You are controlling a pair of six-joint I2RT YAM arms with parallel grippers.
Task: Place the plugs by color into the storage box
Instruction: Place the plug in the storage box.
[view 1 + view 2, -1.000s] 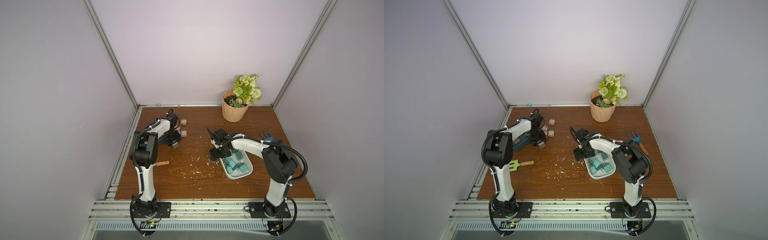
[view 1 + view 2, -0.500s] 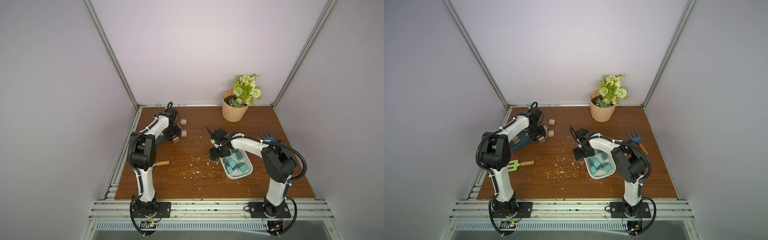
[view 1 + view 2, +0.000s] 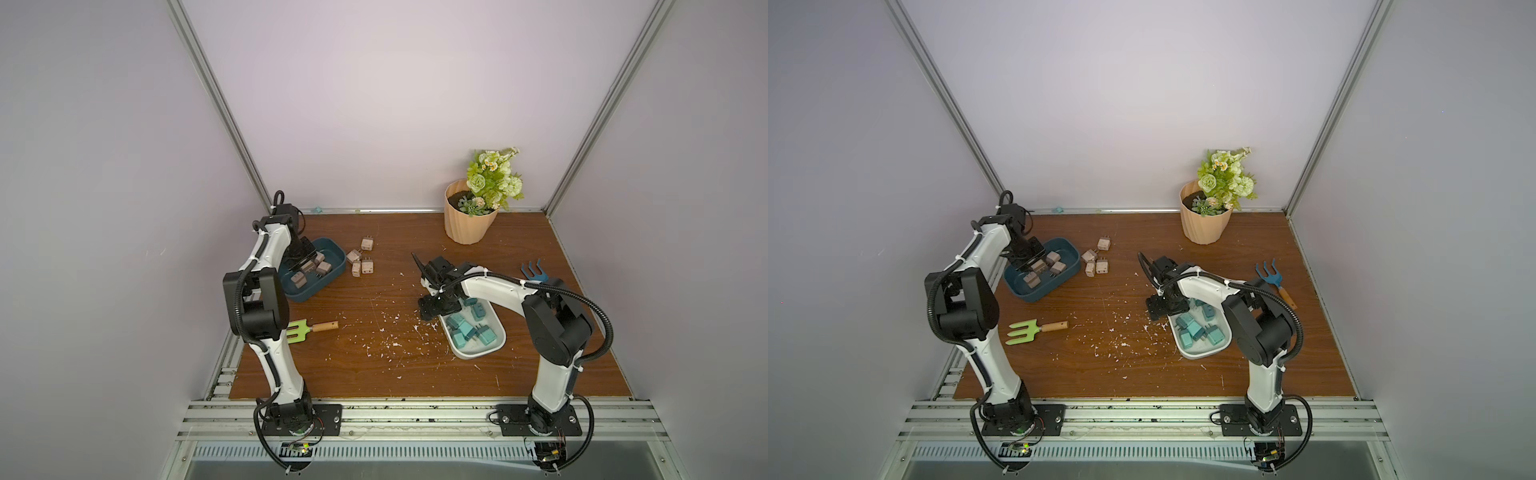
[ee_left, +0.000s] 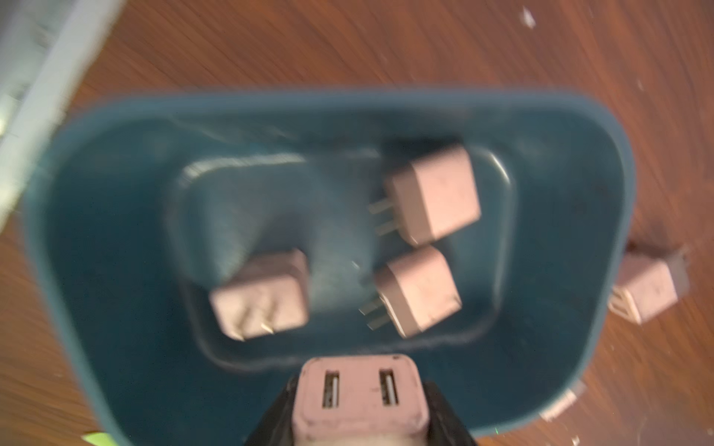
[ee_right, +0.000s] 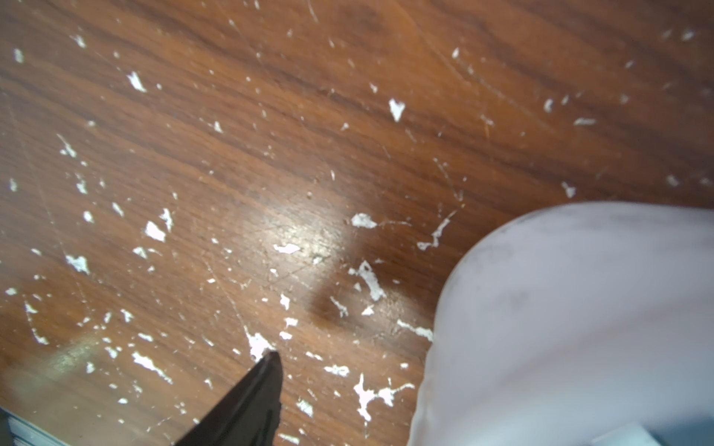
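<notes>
Left wrist, left pincer point(image 4: 361, 419) clasping pinkish plug point(image 4: 359, 392)

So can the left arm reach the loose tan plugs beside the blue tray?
Probably, once freed: the left gripper is shut on a tan plug over the blue tray. The loose plugs lie just beside it, nothing between.

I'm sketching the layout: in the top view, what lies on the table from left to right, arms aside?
In order: dark blue bin, loose pinkish-tan plugs, white bin holding teal plugs, blue garden fork.
</notes>
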